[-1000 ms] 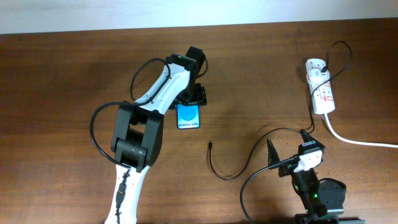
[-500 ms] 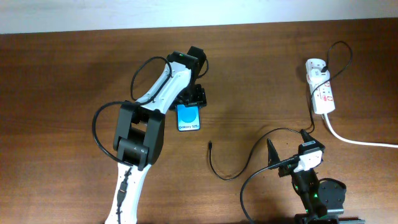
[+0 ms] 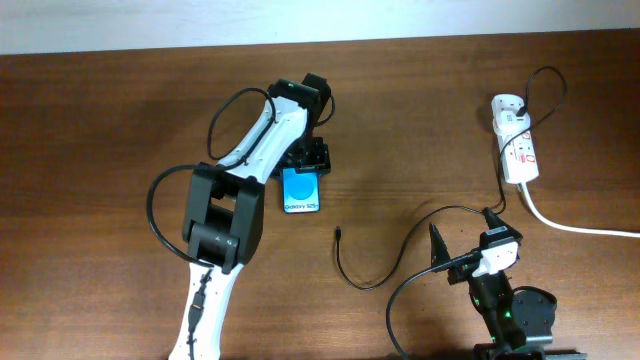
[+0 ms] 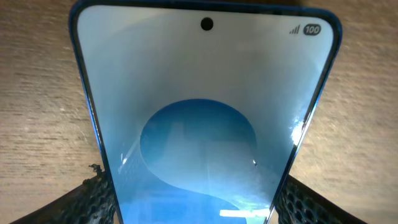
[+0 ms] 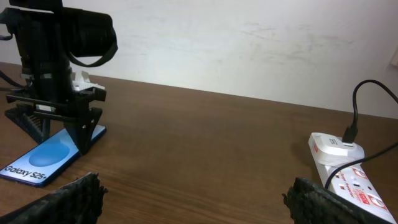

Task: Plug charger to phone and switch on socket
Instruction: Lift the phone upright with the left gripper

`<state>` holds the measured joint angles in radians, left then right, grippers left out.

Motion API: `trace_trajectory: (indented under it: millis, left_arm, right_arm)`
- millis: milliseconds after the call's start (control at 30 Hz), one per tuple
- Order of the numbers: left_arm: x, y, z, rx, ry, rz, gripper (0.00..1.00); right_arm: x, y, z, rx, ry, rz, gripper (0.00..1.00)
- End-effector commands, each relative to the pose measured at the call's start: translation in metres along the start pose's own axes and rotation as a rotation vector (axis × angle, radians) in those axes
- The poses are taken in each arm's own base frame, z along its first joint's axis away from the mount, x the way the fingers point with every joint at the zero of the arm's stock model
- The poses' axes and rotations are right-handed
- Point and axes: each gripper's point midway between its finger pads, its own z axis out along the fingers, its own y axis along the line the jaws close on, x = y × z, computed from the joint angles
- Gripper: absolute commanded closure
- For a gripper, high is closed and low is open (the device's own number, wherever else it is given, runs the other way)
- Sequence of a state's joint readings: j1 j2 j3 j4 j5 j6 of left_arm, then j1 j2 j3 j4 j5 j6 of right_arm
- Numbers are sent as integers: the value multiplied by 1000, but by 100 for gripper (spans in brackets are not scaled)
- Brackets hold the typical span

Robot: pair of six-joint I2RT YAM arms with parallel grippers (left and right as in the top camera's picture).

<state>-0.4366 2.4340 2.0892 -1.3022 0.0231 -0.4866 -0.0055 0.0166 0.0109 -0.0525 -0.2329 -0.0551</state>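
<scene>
A dark brown wooden table (image 3: 100, 120) fills the overhead view, with a pale wall (image 3: 300, 20) along its far edge. The left arm (image 3: 225, 200), white and black, extends across the table to its middle; the left gripper (image 3: 307, 165) stands over the far end of the phone (image 3: 302, 192). In the left wrist view its fingers (image 4: 93, 202) sit tight against both long edges with no gap showing — a clamp on the phone, which lies flat, screen up, its white "Galaxy S25+" band toward the near side.

The right arm (image 3: 505, 310) sits folded low at the near right; the right gripper (image 3: 460, 222) has its fingers spread wide with nothing between them.

The white power strip (image 3: 516, 150) lies at the far right, well apart from both grippers. A white plug (image 3: 520, 103) is seated in its far end and a thick white cord (image 3: 575, 226) leaves its near end toward the right edge; the switch is too small to read.

The charger cable (image 3: 365, 285) runs from that plug past the strip and curls in a loop on bare wood between the arms — its connector tip (image 3: 339, 233) lies near the phone's near right corner, not touching it.
</scene>
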Motion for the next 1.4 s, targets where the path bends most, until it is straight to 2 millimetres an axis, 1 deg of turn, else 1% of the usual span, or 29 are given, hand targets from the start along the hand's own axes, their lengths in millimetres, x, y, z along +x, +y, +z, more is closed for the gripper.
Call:
trace_trajectory:
  millis: [0,67,133,200,300,367,467,500,600,700,733,800,1000,1100,1300,1367]
  left_arm:
    - [3,-21,-12,122,30,76,20]
    - [9,-31,-15,196,69,77,21]
    - [14,-41,-20,307,113,100,21]
    - [13,-42,-24,365,133,79,20]
    - [13,-48,-37,518,177,70,21]
    - [13,-55,-50,645,210,67,21]
    - [14,-68,-78,863,267,48,20]
    - [14,-72,-92,960,291,43,21]
    - [12,-76,-124,1161,339,21,21]
    - [7,-71,-135,1235,345,3,21]
    - [4,-68,-145,1289,352,-5,21]
    - [-1,-63,-156,1358,355,-16,21]
    - [-19,-34,-185,1537,348,-69,21]
    - [-23,-26,-186,1541,338,-86,21]
    - [-15,-25,-186,1522,422,-174,20]
    - [-15,-24,-186,1521,424,-177,20]
  right_arm:
    - [3,2,0,-6,6,8,2]
    - [3,2,0,-6,6,8,2]
    - [3,2,0,-6,6,8,2]
    - [3,2,0,-6,6,8,2]
    - [3,2,0,-6,6,8,2]
    - [3,2,0,-6,6,8,2]
    - [3,2,0,-6,6,8,2]
    - [3,2,0,-6,6,8,1]
    - [3,2,0,-6,6,8,2]
    - [3,2,0,-6,6,8,2]
    - [3,2,0,-6,6,8,2]
    - [3,2,0,-6,6,8,2]
    - [3,2,0,-6,6,8,2]
    - [3,2,0,-6,6,8,1]
    - [3,2,0,-6,6,8,2]
    - [3,2,0,-6,6,8,2]
